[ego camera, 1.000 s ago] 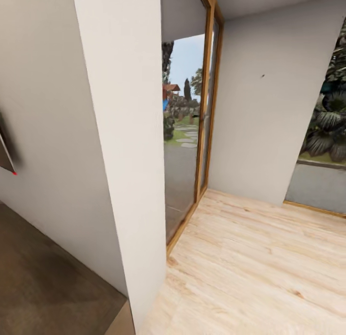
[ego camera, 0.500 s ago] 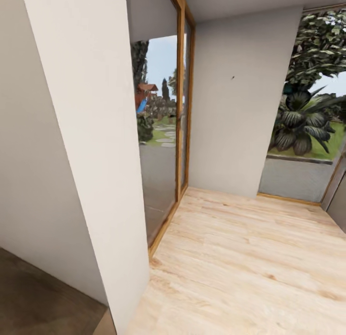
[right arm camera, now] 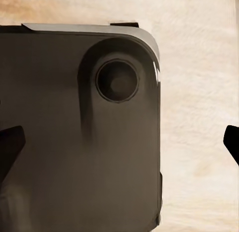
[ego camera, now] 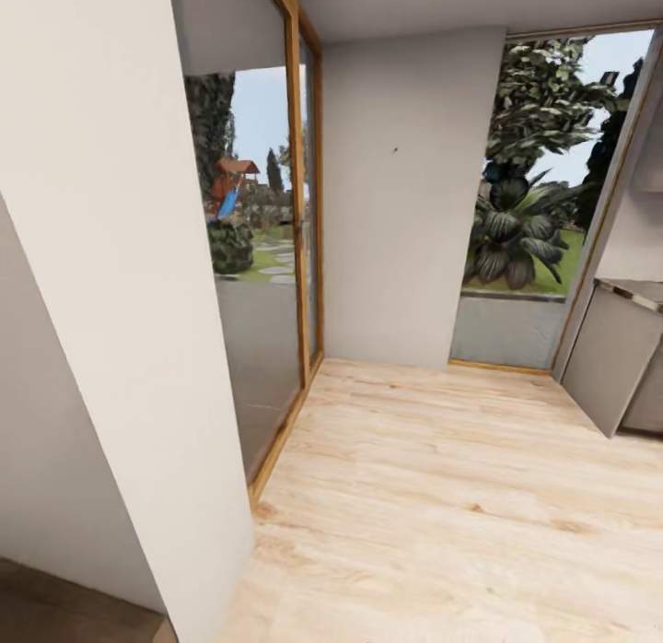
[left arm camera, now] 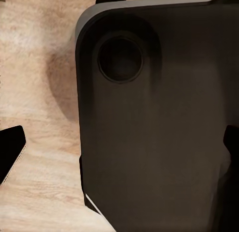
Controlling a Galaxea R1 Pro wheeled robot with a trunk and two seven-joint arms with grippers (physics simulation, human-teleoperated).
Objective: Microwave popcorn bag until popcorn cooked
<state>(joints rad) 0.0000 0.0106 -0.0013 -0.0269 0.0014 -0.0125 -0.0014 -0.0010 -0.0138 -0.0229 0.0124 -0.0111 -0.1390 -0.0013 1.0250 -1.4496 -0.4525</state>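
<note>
A pale wood floor (ego camera: 442, 496), a white wall (ego camera: 101, 284) and a wood-framed glass door (ego camera: 276, 256) onto a garden are seen from the head camera, with a grey cabinet (ego camera: 612, 357) under a countertop (ego camera: 635, 291) edge at the far right. In both wrist views the dark robot base (left arm camera: 159, 127) is seen over the floor, with the left gripper (left arm camera: 122, 152) and right gripper (right arm camera: 122, 147) each spread wide, fingertips at opposite edges. No writing can be read.

dark robot base (left arm camera: 159, 132), wood floor (left arm camera: 35, 67)
</note>
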